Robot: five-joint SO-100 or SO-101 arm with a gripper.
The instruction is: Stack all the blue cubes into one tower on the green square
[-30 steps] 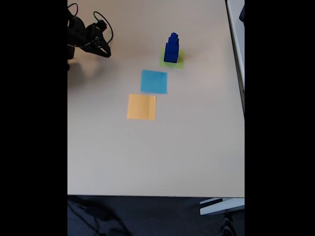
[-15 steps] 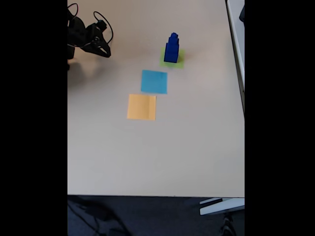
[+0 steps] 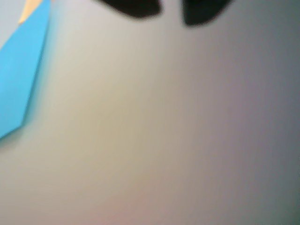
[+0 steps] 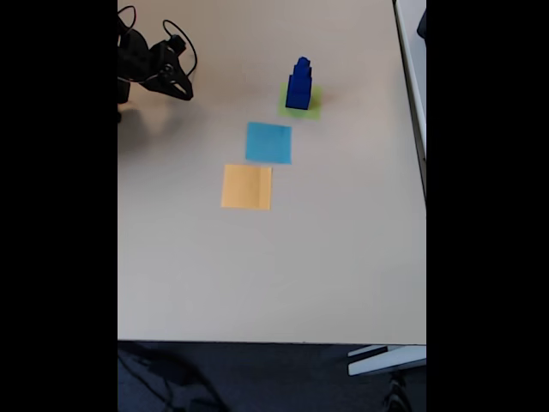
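**Tower standing on green, arm parked at far left**

Arm and gripper [image 4: 176, 86] sit at the upper left of the table [image 4: 274, 275] in the fixed view, folded back near the edge and well apart from everything else. From there the black shape is too small and dark to read the jaws. The wrist view helps a little: two dark blurred fingertips [image 3: 136, 7] enter from the top edge with a strip of bare table between them, so the gripper looks parted and holds nothing. The blur makes that a judgement, not a certainty.

Moving right, three flat paper squares run in a diagonal line. The orange square [image 4: 247, 187] lies lowest and furthest left, the light-blue square [image 4: 268, 142] just above and to its right. Both are bare — they seem to serve as decoy spots, which is why nothing rests on them. In the wrist view the light-blue square [image 3: 21, 70] fills the left edge with a sliver of the orange square [image 3: 30, 9] past it, so the camera points down at the table beside them.

Furthest right is the green square [image 4: 314, 105], and on it the tower [image 4: 299, 84] — the blue cubes piled as a stepped column, widest at the base and narrowing upward, upright as far as the picture shows. A green margin shows to the right and below, so the base sits toward the patch's upper-left part. No loose blue cube lies elsewhere on the table, so the stacking looks finished.
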